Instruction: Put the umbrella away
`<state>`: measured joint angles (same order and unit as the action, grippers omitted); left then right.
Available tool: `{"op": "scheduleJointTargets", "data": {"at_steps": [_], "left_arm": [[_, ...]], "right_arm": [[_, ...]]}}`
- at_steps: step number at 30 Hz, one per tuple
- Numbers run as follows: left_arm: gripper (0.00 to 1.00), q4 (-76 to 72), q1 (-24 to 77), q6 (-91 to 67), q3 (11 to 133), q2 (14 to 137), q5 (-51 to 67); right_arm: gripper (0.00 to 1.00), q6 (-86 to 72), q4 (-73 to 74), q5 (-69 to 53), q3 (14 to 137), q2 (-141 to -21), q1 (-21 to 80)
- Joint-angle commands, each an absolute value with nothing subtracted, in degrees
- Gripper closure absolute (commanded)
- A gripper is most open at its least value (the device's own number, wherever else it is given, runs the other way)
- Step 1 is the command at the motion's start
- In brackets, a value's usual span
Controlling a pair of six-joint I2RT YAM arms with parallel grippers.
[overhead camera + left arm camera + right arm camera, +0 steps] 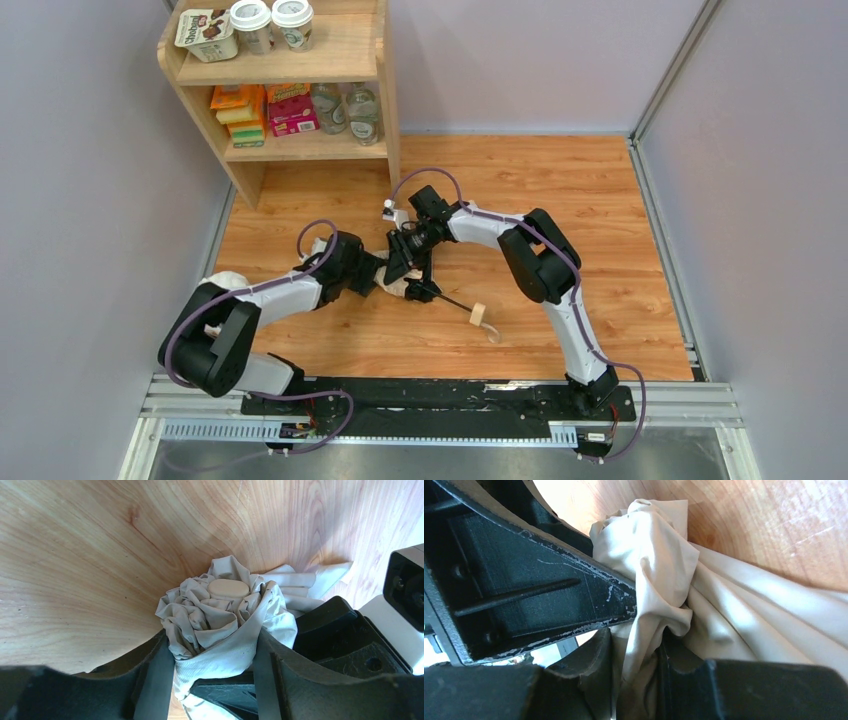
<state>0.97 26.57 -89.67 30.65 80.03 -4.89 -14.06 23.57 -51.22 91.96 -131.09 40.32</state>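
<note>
One umbrella (225,610), well off table (600,200) edges.

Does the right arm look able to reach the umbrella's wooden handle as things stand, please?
Probably yes, once it lets go: the handle lies in the open near that arm, but the right gripper is shut on the canopy.

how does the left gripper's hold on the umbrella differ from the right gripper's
The left gripper spans the whole bunched tip end of the umbrella, jaws wide; the right gripper pinches a gathered bunch of canopy, jaws narrow. Left's camera shows the round tip cap; right's shows only cloth. Both grip the beige fabric.
</note>
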Motion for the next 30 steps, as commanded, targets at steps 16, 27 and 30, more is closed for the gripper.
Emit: {"op": "scheduleJointTargets", "data": {"at_steps": [16,27,30], "left_arm": [[0.93,16.1,27.8,-81.7,25.8,87.7,-6.1],[0.93,17.8,27.9,-79.1,27.7,88.1,-5.4],[0.93,18.5,27.9,-79.2,27.9,88.2,-4.6]], "right_arm": [[0.47,-9.2,40.9,-38.7,94.6,-127.5,43.8],[0.0,-1.9,35.6,-17.2,87.6,-107.5,45.5],[0.0,3.8,23.7,-6.7,75.8,-100.0,50.2]]}}
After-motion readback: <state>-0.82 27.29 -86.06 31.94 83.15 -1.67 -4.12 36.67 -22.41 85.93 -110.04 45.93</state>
